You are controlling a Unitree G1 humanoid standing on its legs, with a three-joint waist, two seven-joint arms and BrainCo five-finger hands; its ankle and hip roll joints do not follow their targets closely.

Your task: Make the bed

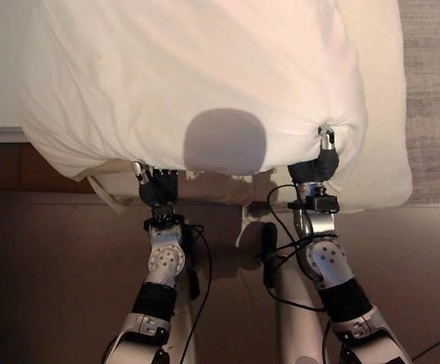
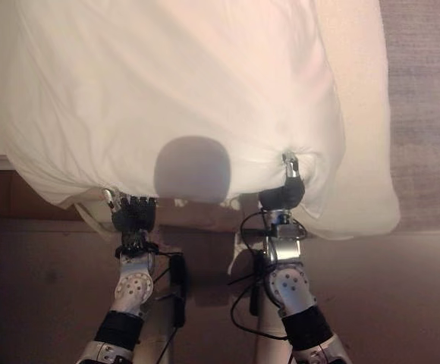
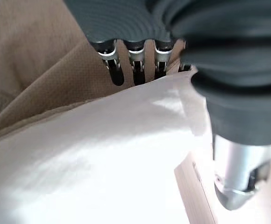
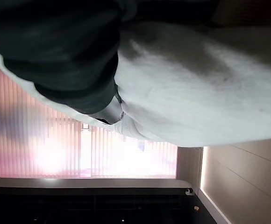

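White duvet (image 1: 197, 76) hangs over the bed's (image 1: 372, 30) near edge; left hand (image 1: 157, 186) at 7 o'clock is open, right hand (image 1: 322, 159) at 5 o'clock clenches its hem.

dark floor (image 1: 53, 288), bright vertical blinds (image 4: 56, 149)

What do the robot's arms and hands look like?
Both arms are silver-grey metal with round dotted joints and dark bands. The left hand and right hand wear dark ribbed covers. Its fingers are mostly dark, its thumbs silver. Thin black cables loop beside the arms.

left hand (image 1: 157, 184): fingers spread, open; right hand (image 1: 320, 163): raised, fingers pinching
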